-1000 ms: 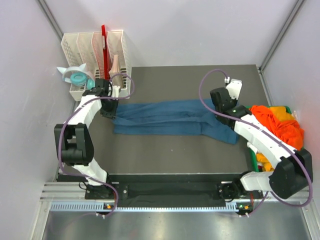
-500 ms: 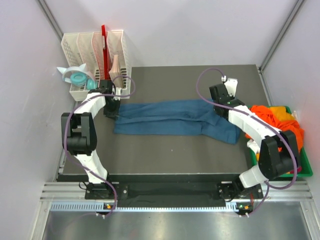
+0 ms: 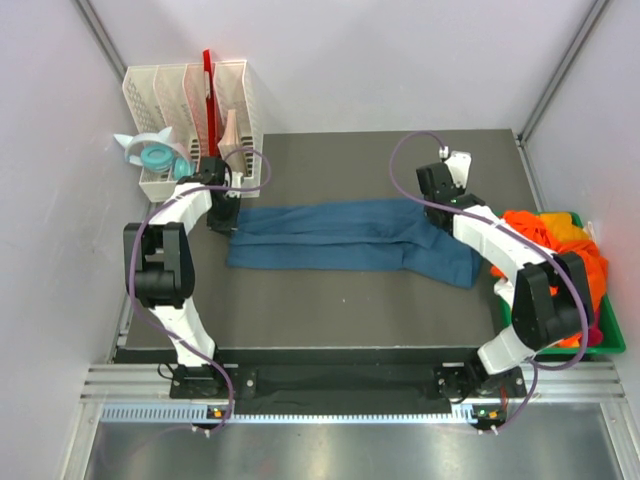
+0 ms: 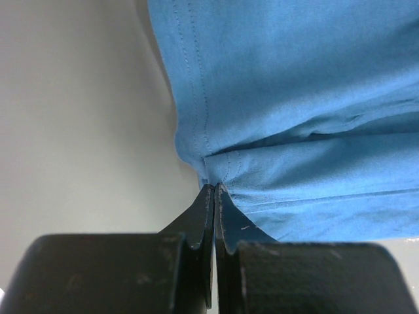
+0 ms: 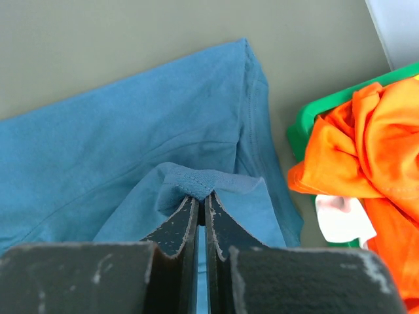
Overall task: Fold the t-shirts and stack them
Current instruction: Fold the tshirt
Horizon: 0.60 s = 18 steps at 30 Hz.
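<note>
Teal t-shirt (image 3: pixel 345 237) lies across mid desk (image 3: pixel 330 310), folded lengthwise into a long band, w/ its right end flaring toward the near edge. Left end effector (image 4: pixel 214 190) sits at the band's left end. In the top view its tips are hidden under the wrist, but the wrist cam shows the fingers (image 4: pixel 196 226) pressed together w/ the shirt's hemmed corner pinched btw them. Right end effector (image 5: pixel 201 196) is at the band's far right end, fingers likewise together, clamped on a small raised fold of teal hem. How much cloth sits inside either grip can't be made out, as the tips cover it.

Orange t-shirts (image 3: pixel 560 245) are heaped in the green bin (image 3: pixel 612 338) at the desk's right edge. The right arm's forearm & elbow cross over the heap, so the no. of shirts is unclear. A bit of white fabric (image 5: pixel 340 219) peeks out under the orange in the right wrist cam.

White rack (image 3: pixel 190 110) stands at the far left corner w/ a red item (image 3: pixel 208 90) upright in it; can't tell what it is.
</note>
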Tool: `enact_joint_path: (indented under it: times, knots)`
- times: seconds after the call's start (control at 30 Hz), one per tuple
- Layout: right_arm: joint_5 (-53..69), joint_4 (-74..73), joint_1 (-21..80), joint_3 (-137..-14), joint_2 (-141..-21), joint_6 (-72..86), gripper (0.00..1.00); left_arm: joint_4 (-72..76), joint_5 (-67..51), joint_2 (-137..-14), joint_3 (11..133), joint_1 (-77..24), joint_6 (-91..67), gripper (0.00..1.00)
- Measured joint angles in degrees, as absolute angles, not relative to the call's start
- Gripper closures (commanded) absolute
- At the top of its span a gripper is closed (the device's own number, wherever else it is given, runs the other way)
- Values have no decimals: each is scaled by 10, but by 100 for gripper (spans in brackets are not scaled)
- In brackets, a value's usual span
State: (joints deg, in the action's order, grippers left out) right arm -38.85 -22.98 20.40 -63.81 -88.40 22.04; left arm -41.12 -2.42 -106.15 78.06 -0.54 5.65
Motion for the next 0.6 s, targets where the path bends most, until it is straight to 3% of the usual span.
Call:
enact_joint_path:
  times: [0.43,0.57,0.6]
  knots:
    - [-377,-220,175,-708,-985,205,100,-402,-13,-1100,784,-6,56,99]
    - [-375,-220,170,-737,-1019,205,100,-407,-7,-1115,800,-6,54,88]
    - [-374,-220,170,-742,-1026,205,93,-407,-5,-1117,803,-6,55,83]
